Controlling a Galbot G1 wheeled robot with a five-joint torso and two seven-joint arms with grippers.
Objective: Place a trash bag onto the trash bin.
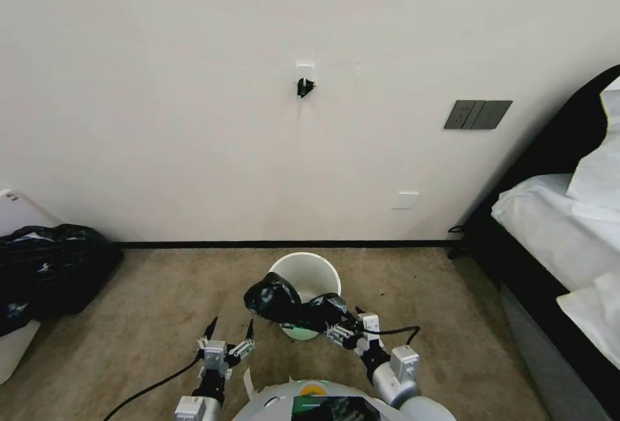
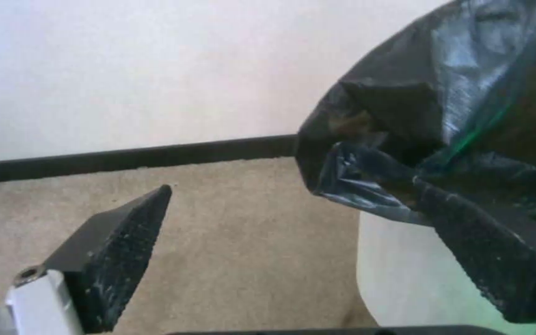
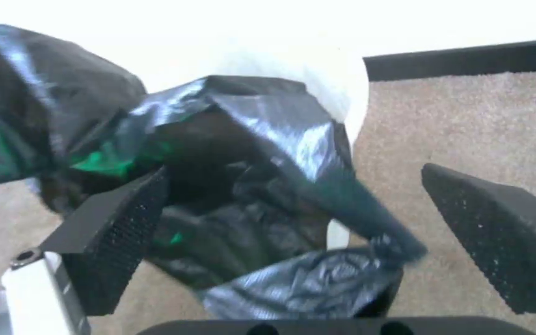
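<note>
The trash bin (image 1: 309, 270) is a small white bucket standing on the carpet close to the wall. The trash bag (image 1: 284, 301), glossy crinkled black, is draped over the bin's near rim and hangs down its front. My right gripper (image 1: 342, 322) is at the bag's right end, open, and the bag (image 3: 262, 153) lies loose between its wide-apart fingers (image 3: 113, 232). My left gripper (image 1: 231, 325) is open a little left of the bin and just short of the bag (image 2: 417, 121). The bin wall (image 2: 405, 279) sits below the bag.
A much larger bulging black bag (image 1: 51, 272) rests on a white container (image 1: 13, 343) at the far left. A bed (image 1: 555, 227) with a dark frame fills the right side. The wall and its dark baseboard (image 1: 194, 244) run right behind the bin. Open carpet lies on both sides of it.
</note>
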